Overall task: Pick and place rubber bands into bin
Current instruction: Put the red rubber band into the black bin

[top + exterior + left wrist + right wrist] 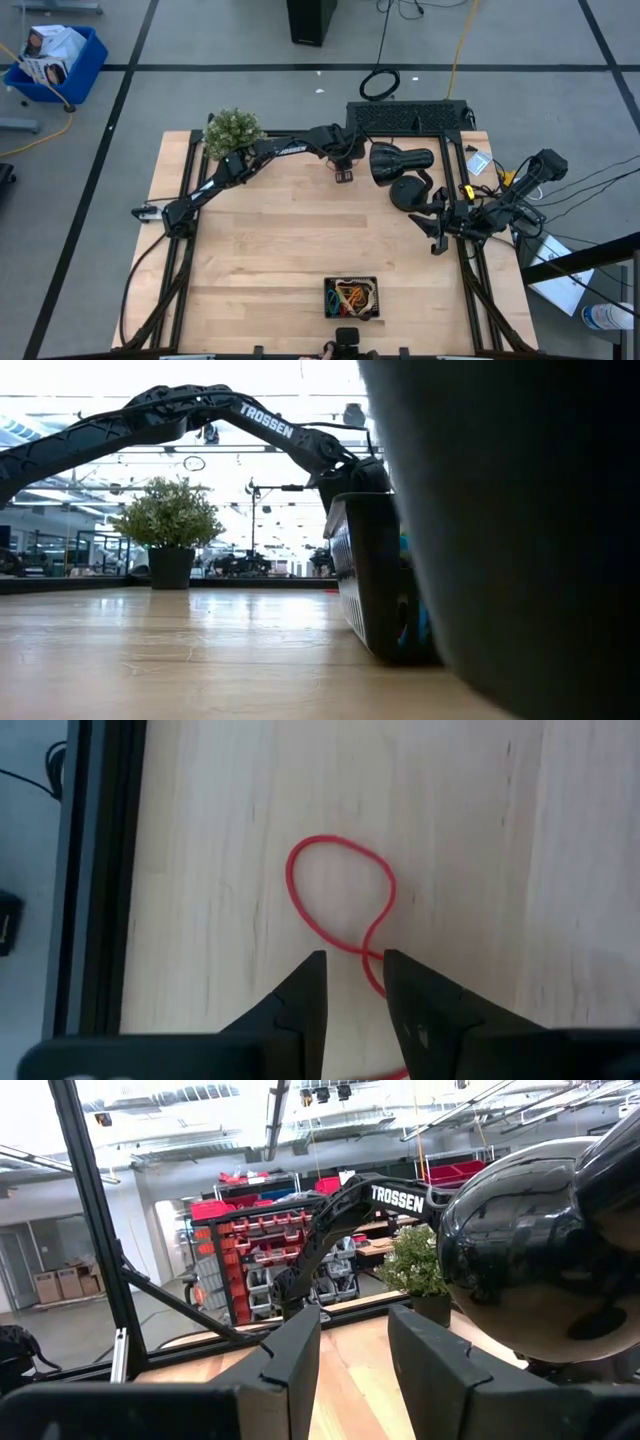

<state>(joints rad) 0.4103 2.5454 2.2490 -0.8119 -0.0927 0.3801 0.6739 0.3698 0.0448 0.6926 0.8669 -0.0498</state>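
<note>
A red rubber band (pixel 335 890) lies flat on the wooden table as a loop that crosses into a narrow tail. My left gripper (pixel 355 965) is at the far middle of the table (pixel 343 172), pointing down, open. Its fingers stand on either side of the band's tail, which runs close by one finger; I cannot tell whether they touch. The black bin (pixel 328 300) sits near the table's near edge with several coloured bands (pixel 352 295) in it. My right gripper (pixel 355 1330) is open and empty at the table's right edge (pixel 437 235).
A black lamp (pixel 400 165) stands at the far right, between the two grippers. A small potted plant (pixel 232 130) stands at the far left corner. A black mesh panel (pixel 408 118) lies beyond the far edge. In the low view a dark object close to the camera blocks the right side.
</note>
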